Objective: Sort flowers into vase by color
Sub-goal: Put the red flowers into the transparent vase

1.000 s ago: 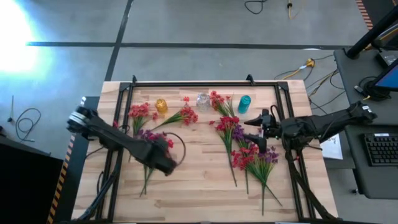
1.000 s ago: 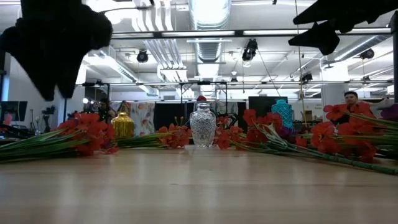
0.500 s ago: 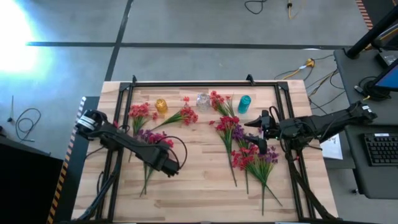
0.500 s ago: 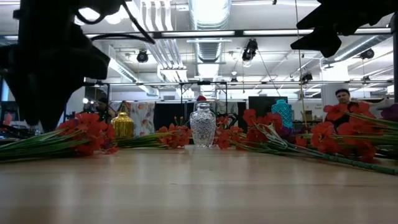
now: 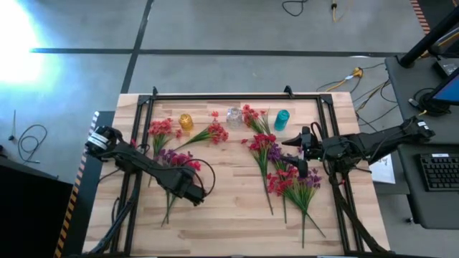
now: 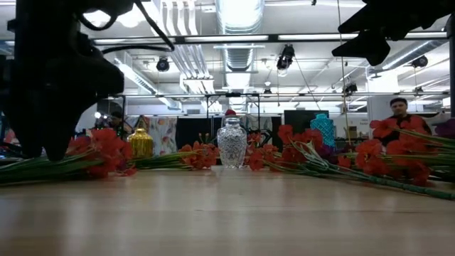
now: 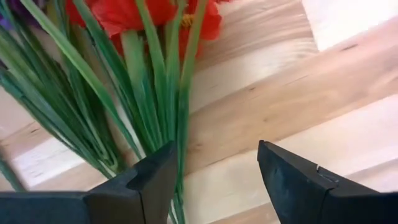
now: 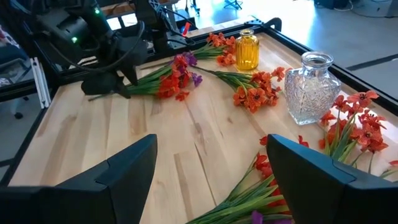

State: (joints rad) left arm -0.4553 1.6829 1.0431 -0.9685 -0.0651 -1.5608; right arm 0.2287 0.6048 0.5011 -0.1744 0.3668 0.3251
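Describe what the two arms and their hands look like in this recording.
Both arms are dark, jointed and slim. The left arm has a pale grey joint near its base and a black cable looping beside its hand. The right hand is black too. Up close, the fingers are matte black, flat and wedge-shaped.

Readable text: you will find none in any view.
Vases: no label or brand for you to read on the yellow point(image 5: 186, 121), clear point(image 5: 234, 115) or teal point(image 5: 282, 119) one.
Table point(image 5: 237, 222): bare wood, no markings you can read.
Keyboard point(image 5: 439, 171): key legends too small for you to read.
Room behind the table: no sign you can make out.
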